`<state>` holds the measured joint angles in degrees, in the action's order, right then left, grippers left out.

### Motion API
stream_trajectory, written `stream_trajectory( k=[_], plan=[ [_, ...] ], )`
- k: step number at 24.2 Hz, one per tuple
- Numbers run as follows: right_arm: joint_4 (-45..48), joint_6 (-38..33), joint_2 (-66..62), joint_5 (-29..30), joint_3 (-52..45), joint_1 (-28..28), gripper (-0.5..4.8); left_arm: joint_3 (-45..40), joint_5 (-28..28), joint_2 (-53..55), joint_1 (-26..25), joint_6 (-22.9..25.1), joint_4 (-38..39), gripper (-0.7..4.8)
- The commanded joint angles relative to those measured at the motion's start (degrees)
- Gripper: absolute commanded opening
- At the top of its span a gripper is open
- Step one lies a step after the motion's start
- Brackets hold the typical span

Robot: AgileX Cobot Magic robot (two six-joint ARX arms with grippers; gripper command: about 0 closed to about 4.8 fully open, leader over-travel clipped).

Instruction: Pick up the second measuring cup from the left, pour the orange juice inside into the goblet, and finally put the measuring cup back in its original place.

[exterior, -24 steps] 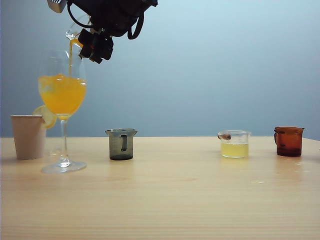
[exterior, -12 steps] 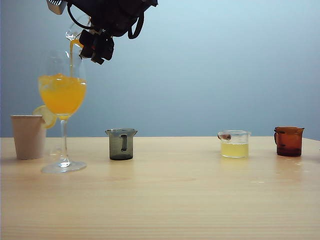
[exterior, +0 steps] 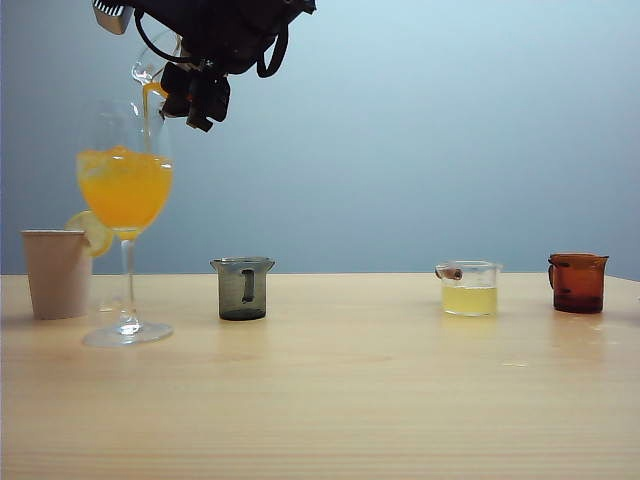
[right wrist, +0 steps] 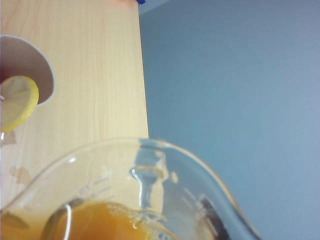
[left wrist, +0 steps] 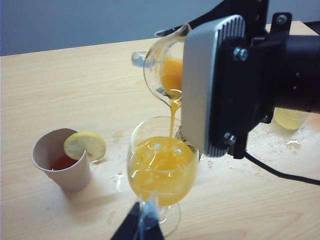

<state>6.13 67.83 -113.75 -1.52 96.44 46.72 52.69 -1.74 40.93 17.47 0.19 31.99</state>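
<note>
My right gripper point(exterior: 178, 85) reaches across to the upper left and is shut on the second measuring cup point(exterior: 150, 62), a small clear cup tipped spout-down. A thin stream of orange juice point(left wrist: 173, 112) runs from the measuring cup point(left wrist: 165, 65) into the goblet point(left wrist: 160, 160) straight below. The goblet point(exterior: 125, 180) stands upright on the table, its bowl more than half full of orange juice. In the right wrist view the measuring cup point(right wrist: 150, 190) fills the near frame with juice inside. My left gripper point(left wrist: 142, 222) hangs shut and empty high above the table.
A beige paper cup point(exterior: 57, 273) with a lemon slice on its rim stands just left of the goblet. A smoky grey cup point(exterior: 242, 288), a clear cup of pale yellow liquid point(exterior: 469, 289) and an amber cup point(exterior: 577, 282) stand in a row to the right. Drops point(left wrist: 280, 142) wet the wood.
The orange stream has thinned a little while it keeps running into the goblet. Neither arm has visibly shifted.
</note>
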Motion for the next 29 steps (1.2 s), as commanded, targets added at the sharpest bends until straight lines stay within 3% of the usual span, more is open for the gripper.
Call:
stream_trajectory(
  k=[1, 29],
  plan=[
    [1.6, 0.2, 0.4, -0.1, 0.4, 0.2, 2.11, 0.2, -0.2, -0.1, 0.1, -0.2, -0.8, -0.03],
    [2.1, 5.5, 0.4, 0.3, 0.4, 0.8, 2.11, 0.2, -0.2, -0.1, 0.1, -2.1, -2.9, -0.03]
  ],
)
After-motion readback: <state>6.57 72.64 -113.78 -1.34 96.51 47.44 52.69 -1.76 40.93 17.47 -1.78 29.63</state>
